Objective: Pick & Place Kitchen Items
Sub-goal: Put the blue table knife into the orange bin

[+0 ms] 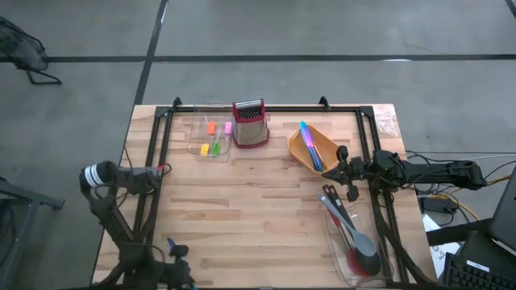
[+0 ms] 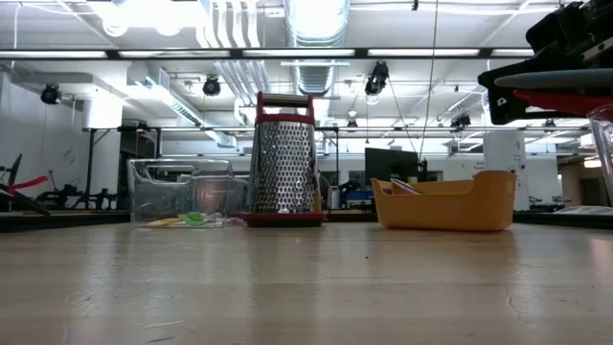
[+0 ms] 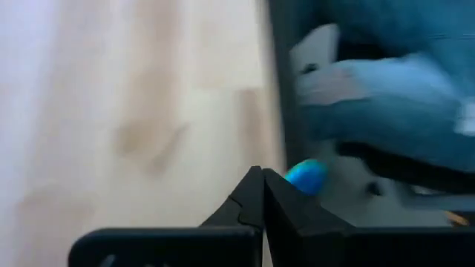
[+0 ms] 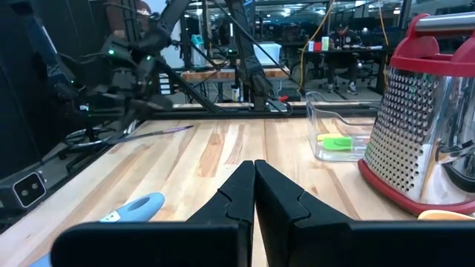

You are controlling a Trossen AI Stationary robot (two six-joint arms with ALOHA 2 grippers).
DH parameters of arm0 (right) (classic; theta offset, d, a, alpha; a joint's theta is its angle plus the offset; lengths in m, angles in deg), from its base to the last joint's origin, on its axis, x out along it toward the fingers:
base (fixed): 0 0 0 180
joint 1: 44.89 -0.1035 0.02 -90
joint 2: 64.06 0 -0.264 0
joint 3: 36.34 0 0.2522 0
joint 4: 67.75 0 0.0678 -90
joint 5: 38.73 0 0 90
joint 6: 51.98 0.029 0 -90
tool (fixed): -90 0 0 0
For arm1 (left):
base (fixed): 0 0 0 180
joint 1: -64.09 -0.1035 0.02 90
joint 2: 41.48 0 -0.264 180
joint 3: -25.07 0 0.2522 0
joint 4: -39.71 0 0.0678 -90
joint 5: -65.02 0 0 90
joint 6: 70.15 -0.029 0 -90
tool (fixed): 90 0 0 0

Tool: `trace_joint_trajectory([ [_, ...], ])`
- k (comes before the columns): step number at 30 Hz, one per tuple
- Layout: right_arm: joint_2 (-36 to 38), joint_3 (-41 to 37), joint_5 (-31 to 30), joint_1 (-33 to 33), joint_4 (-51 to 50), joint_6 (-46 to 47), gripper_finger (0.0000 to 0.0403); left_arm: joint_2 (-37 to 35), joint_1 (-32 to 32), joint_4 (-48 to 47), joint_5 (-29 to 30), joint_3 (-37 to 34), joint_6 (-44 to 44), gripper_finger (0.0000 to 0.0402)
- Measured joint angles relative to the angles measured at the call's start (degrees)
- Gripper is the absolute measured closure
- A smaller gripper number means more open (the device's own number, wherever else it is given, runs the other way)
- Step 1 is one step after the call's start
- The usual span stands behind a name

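Right arm: reaches in from the desk's right edge, lying low and level toward the orange tray (image 1: 310,153).
Right gripper (image 1: 345,171): fingers pressed together, empty, just beside the tray.
Left arm: folded at the desk's left edge.
Left gripper (image 3: 261,194): fingers together; the blurred blue object at their tip may be touching them, hard to say.
Slim utensils (image 1: 311,145): lying in the tray.
Long spoons (image 1: 351,229): in a clear bin at the right front corner.
Small pieces (image 1: 213,138): in a bin (image 1: 209,137) near the far edge, beside the grater (image 1: 250,123).

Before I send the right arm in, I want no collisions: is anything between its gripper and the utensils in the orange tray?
Nothing visible: the right gripper, fingers shut, sits beside the orange tray that holds the utensils.
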Motion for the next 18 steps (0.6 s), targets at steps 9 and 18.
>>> trace_joint_trajectory([
  [9, 0.01, 0.0, -0.02, 0.0, 0.0, 0.0, 0.0394, -1.35, 2.17, -25.69, -3.68, -0.95, 26.93, 0.0399],
  [18, 0.02, 0.0, -0.02, 0.0, -0.01, 0.0, 0.0394, -1.32, 3.07, -23.68, -6.8, -1.63, 28.76, 0.0399],
])
